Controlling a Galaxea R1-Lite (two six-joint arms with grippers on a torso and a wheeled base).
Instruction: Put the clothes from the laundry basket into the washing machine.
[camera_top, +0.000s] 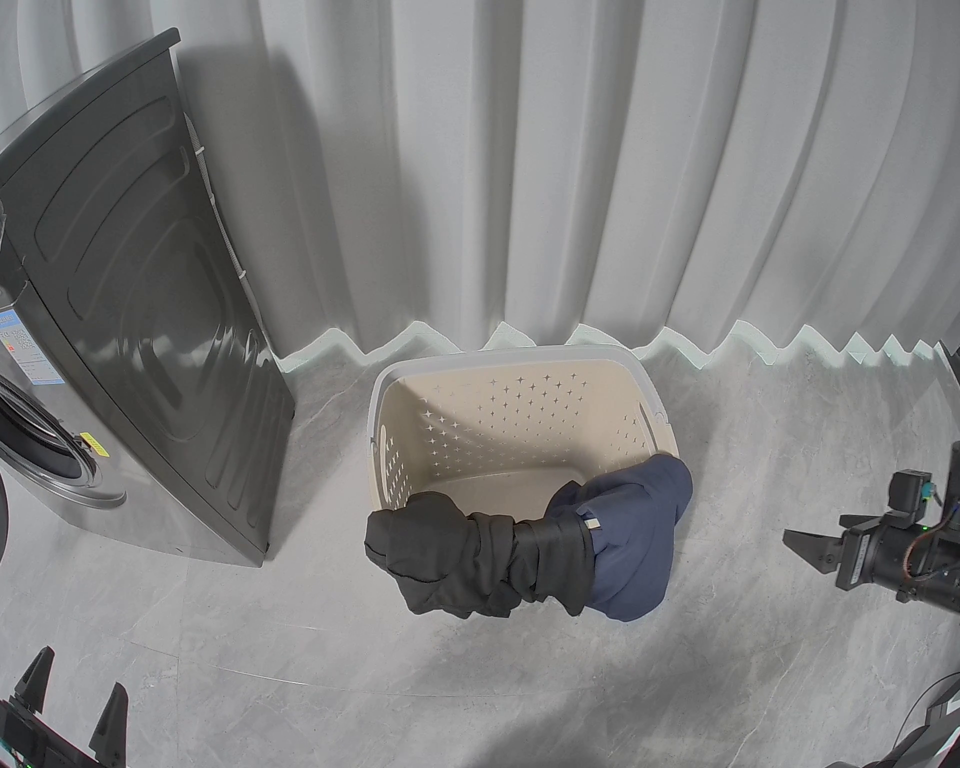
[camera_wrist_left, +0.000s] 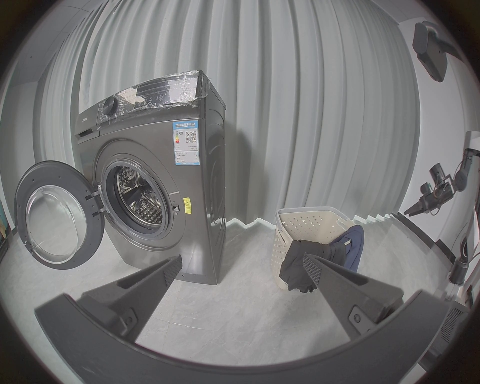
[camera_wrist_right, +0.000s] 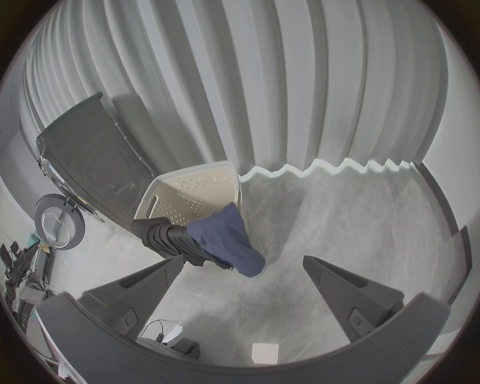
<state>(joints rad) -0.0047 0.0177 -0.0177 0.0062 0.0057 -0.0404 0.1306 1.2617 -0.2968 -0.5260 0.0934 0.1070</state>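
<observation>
the left pincer (camera_wrist_left: 240, 260) hangs well above the pale grey marbled floor (camera_top: 400, 690) with its two dark fingers spread wide and nothing between them. the right pincer (camera_wrist_right: 241, 260) is likewise released, fingers apart and gripping nothing, held above the floor well off to the basket's right.

between the two pincers and farther out stands the beige perforated plastic laundry basket (camera_top: 520, 358), upright on the floor, its walls pierced with small star-shaped holes and its rim a lighter grey. two garments drape over the rim nearest the pincers. the crumpled black cloth garment (camera_top: 465, 560) is bunched and twisted into a thick roll, hanging down the outside wall on the left pincer's side. the navy blue cloth garment (camera_top: 640, 540) is smoother, folds over the corner on the right pincer's side and bears a small pale tag. the two touch, the black one overlapping the blue edge.

ahead of the left pincer, left of the basket, stands the dark grey front-loading washing machine (camera_wrist_left: 200, 210), its round glass door (camera_wrist_left: 57, 215) swung fully open, the steel drum visible. a white pleated curtain (camera_top: 600, 150) hangs behind.
</observation>
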